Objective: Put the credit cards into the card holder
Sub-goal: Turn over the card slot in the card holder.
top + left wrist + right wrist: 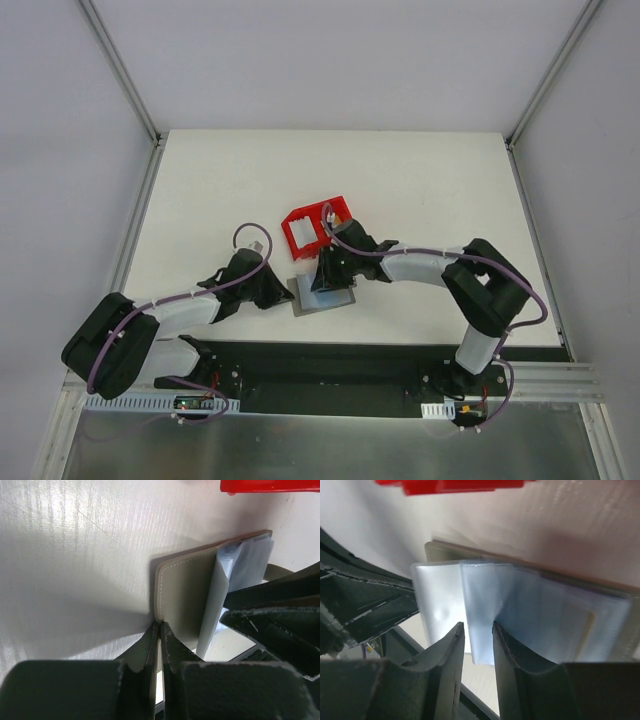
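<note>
"If we begin at the left gripper [159,628], how do its jaws stand?"

"They are fully closed, one finger against the other. The tips touch the near edge of the card holder [182,595], at its olive-grey cover. Whether a bit of the cover is pinched between them, I cannot tell."

"And the right gripper [477,627]?"

"Its jaws stand partly apart. One leaf of the clear sleeves [540,615] shows in the gap, but I cannot tell if the fingers press it."

"Where does the card holder lie?"

"It lies open and flat on the table [420,190], between the two grippers. The left one is at its left edge and the right one is above its sleeves. Just behind it is the red bin [291,238]. Inside the bin I see something flat and white, which looks like a white card [309,236]. More than this is too small to make out."
</note>
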Robot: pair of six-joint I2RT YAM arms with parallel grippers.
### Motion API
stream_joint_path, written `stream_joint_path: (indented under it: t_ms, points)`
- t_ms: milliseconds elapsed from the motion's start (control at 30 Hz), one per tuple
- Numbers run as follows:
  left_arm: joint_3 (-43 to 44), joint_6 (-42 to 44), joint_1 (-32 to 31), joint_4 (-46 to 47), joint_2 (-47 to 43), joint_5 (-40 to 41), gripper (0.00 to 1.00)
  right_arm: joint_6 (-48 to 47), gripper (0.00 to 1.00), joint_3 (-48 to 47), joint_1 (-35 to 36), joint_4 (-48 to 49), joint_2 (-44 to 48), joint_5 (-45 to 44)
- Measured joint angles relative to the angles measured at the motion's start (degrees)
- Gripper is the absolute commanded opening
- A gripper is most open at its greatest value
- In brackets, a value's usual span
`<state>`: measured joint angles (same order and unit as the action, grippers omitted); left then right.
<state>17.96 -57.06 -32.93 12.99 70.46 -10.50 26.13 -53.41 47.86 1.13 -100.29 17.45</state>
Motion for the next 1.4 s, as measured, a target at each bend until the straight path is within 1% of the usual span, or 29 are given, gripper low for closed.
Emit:
stream_joint_path:
  t_ms: [200, 333, 400, 467, 600, 733, 867, 1200, 1400]
  points:
    - [0.0, 0.0, 0.0, 1.6, 1.3, 0.0, 0.00, -0.7, 0.34, -1.4, 1.9, 1.4, 0.1, 5.6]
    - [0.4, -0.2, 0.0, 2.7, 2.8, -0.4, 0.00, -2.5, 0.36, -2.5, 3.5, 0.9, 3.2, 7.3]
    - [0.5, -0.2, 0.0, 3.1, 3.2, -0.6, 0.00, -3.8, 0.36, -2.5, 3.8, -0.9, 6.8, 6.2]
    - [0.5, -0.2, 0.0, 3.3, 3.4, -0.8, 0.00, -5.0, 0.36, -2.5, 3.5, -3.0, 10.7, 2.9]
    - [0.5, -0.2, 0.0, 3.4, 3.4, -0.9, 0.00, -5.7, 0.36, -1.4, 0.7, -5.8, 15.4, -3.5]
    - [0.5, -0.1, 0.0, 3.6, 3.4, -1.0, 0.00, -5.7, 0.36, 1.2, -2.8, -8.2, 14.3, -6.9]
    - [0.5, 0.3, 0.0, 3.7, 3.4, -1.1, 0.00, -5.7, 0.36, 2.9, -3.0, -10.4, 11.3, -7.9]
    - [0.5, 0.9, 0.0, 4.0, 3.4, -1.4, 0.00, -5.4, 0.37, 3.0, -2.9, -9.9, 7.3, -7.4]
    - [0.5, 1.0, 0.0, 4.2, 3.5, -1.6, 0.00, -3.7, 0.38, 0.9, -2.9, -7.9, 4.1, -4.1]
